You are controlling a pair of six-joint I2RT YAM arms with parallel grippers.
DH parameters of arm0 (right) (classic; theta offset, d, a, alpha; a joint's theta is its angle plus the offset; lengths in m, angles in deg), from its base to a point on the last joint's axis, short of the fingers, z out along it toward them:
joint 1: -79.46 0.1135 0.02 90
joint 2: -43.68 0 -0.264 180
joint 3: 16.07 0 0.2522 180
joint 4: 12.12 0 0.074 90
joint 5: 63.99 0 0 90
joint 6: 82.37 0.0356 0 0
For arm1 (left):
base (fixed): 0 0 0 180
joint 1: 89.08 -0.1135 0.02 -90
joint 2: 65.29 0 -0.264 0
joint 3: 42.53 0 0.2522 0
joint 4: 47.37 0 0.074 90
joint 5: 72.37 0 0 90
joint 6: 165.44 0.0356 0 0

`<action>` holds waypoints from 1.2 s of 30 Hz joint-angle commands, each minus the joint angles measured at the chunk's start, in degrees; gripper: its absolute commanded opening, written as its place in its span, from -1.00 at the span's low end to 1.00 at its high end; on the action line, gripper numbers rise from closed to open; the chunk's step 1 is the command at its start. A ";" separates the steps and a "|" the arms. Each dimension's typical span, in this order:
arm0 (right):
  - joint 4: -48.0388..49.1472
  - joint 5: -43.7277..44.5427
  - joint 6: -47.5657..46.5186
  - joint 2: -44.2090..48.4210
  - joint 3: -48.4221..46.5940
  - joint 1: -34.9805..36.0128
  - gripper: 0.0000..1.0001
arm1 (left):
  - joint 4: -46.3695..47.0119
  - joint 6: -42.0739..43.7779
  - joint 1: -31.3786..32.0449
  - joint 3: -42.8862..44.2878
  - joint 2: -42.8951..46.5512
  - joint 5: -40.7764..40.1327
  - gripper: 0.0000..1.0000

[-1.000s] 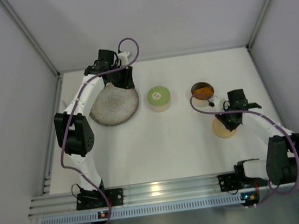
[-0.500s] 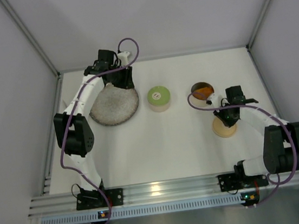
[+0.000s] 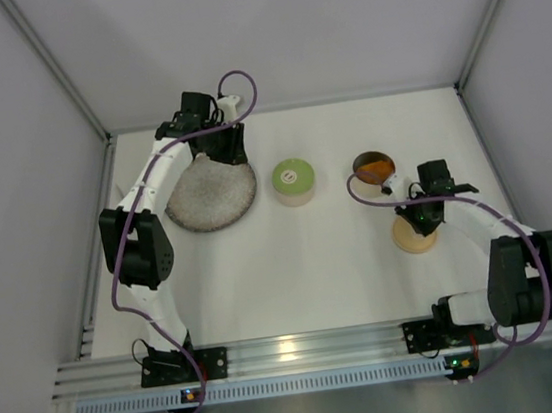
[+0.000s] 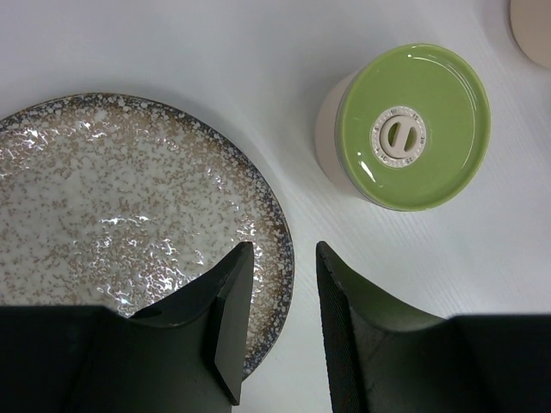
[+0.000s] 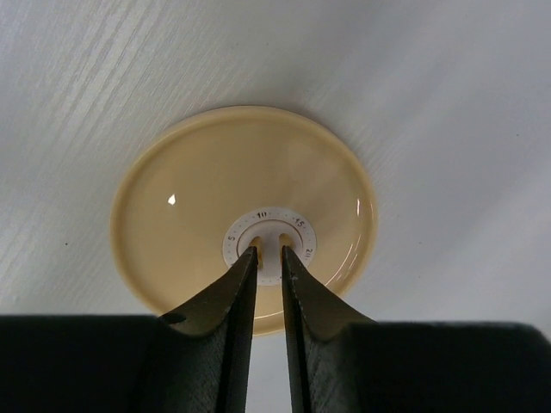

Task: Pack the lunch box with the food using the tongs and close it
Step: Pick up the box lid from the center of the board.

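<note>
Right gripper [image 5: 269, 255] has narrowed, seemingly pinching the tan lid's [image 5: 189, 198] centre tab.

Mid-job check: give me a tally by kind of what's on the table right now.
Tins: 2 (closed tin, open tin)
Lids: 2 (green lid, tan lid)
Plates: 1 (speckled plate)
Food: orange food in the open tin, pieces too small to count
Total: 5, plus the food

Green lid [image 4: 435, 103] and tan lid [image 5: 202, 194] look glossy plastic; speckled plate [image 4: 112, 198] shiny, glazed.
</note>
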 commanded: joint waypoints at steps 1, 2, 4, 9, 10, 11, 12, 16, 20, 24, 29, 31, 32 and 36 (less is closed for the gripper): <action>0.75 -0.57 -0.24 0.45 0.57 -0.79 -0.65 | 1.44 0.86 -0.02 -0.80 3.37 0.63 -0.19; 0.49 -1.44 -0.24 0.01 -0.30 -0.71 -0.64 | 1.35 0.95 0.07 -0.80 3.37 0.54 -0.19; -0.30 -2.67 -0.06 -2.18 -1.71 -0.71 -0.64 | 1.35 0.95 -0.02 -0.89 3.55 0.36 -0.19; 0.75 -2.24 0.91 -4.39 -1.98 -0.79 -0.64 | 1.44 1.03 0.07 -1.24 3.99 -0.08 -0.19; 0.49 -2.15 0.82 -5.17 -2.24 -0.79 -0.63 | 1.44 1.12 0.07 -1.33 3.99 0.01 -0.19; 0.22 -1.72 0.82 -5.62 -2.42 -0.80 -0.63 | 1.26 1.12 -0.02 -1.50 3.99 -0.08 -0.19; -0.04 -1.63 1.43 -6.14 -2.51 -0.71 -0.61 | 1.26 1.21 0.07 -1.50 3.99 -0.16 -0.19; -0.48 -0.75 2.49 -6.85 -2.16 -0.80 -0.50 | 1.61 0.86 0.07 -1.50 3.81 0.01 -0.19; 0.13 0.92 3.01 -7.55 -1.54 -0.71 -0.96 | 1.70 0.77 0.07 -1.33 3.64 -0.08 -0.19; -0.74 -0.13 4.59 -9.05 -3.47 -0.71 -1.00 | 1.70 1.12 0.07 -1.15 3.46 -0.34 -0.19; -1.98 -1.80 8.29 -8.44 -4.80 -0.71 -1.00 | 1.61 0.86 0.07 -0.98 3.37 -0.17 -0.19; -1.89 -2.15 8.99 -7.47 -4.45 -0.79 -1.00 | 1.53 0.86 0.07 -0.89 3.29 -0.08 -0.19; -1.89 -2.33 9.17 -6.94 -4.44 -0.71 -1.00 | 1.53 0.86 0.07 -0.80 3.29 -0.08 -0.19; -1.45 -3.56 10.48 -3.43 -4.53 -0.80 -1.00 | 1.44 0.77 0.07 -0.45 3.11 0.18 -0.19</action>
